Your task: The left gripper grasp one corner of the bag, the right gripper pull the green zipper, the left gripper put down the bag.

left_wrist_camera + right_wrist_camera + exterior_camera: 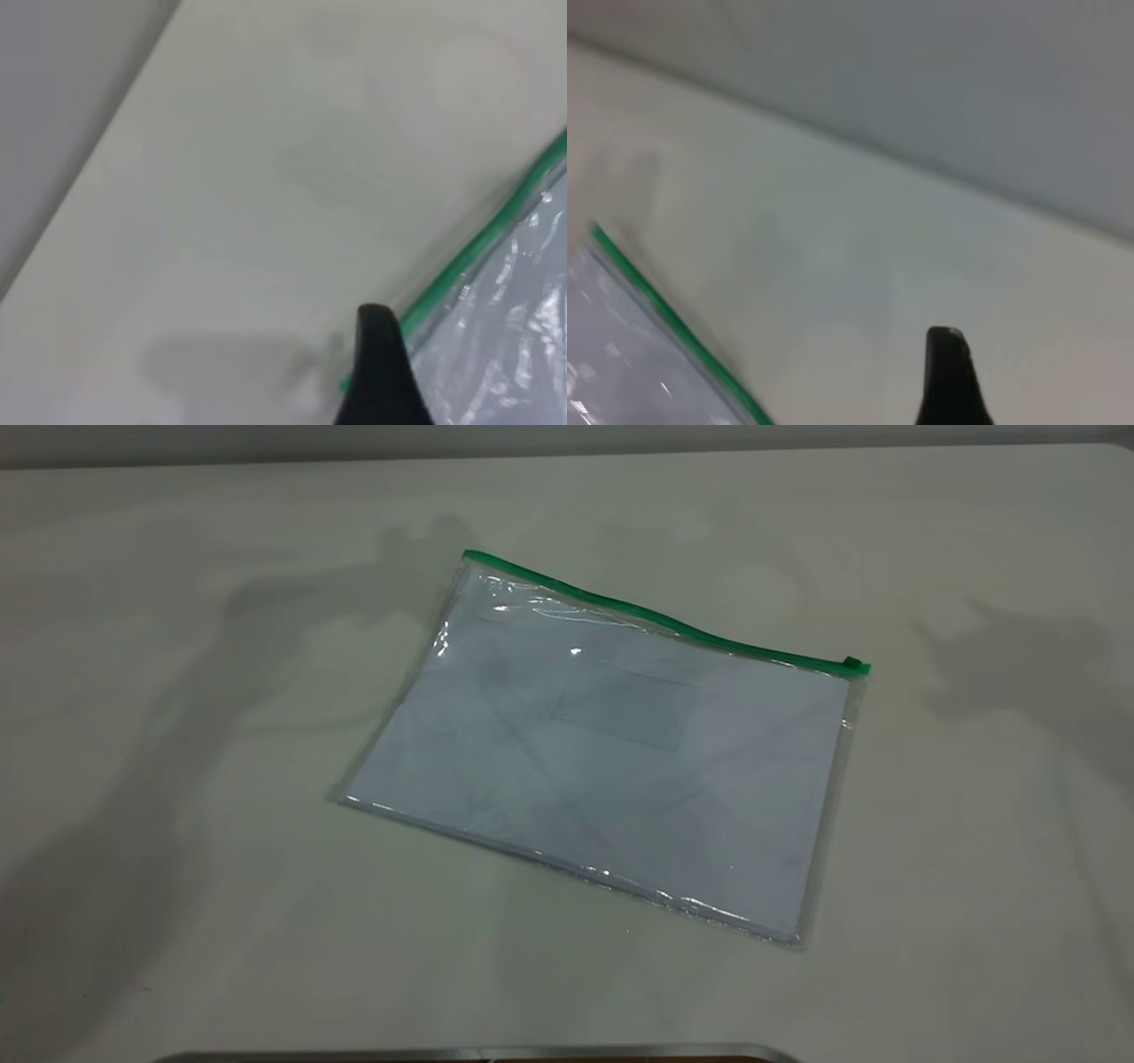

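Observation:
The bag (602,753) lies flat on the table, a clear pouch with white paper inside and a small pocket (627,707). Along its far edge runs the green zipper strip (656,613), with the slider (852,662) at the right end. The left far corner (467,556) rests on the table. Neither gripper shows in the exterior view, only their shadows. In the left wrist view my left gripper (381,372) is still high above the table, with the strip (478,248) and the bag (505,336) beyond. In the right wrist view my right gripper (950,381) is over bare table, apart from the strip (664,305).
The pale table (177,868) stretches all round the bag. Its far edge meets a grey wall (966,80). A metal rim (478,1052) shows at the near edge of the exterior view.

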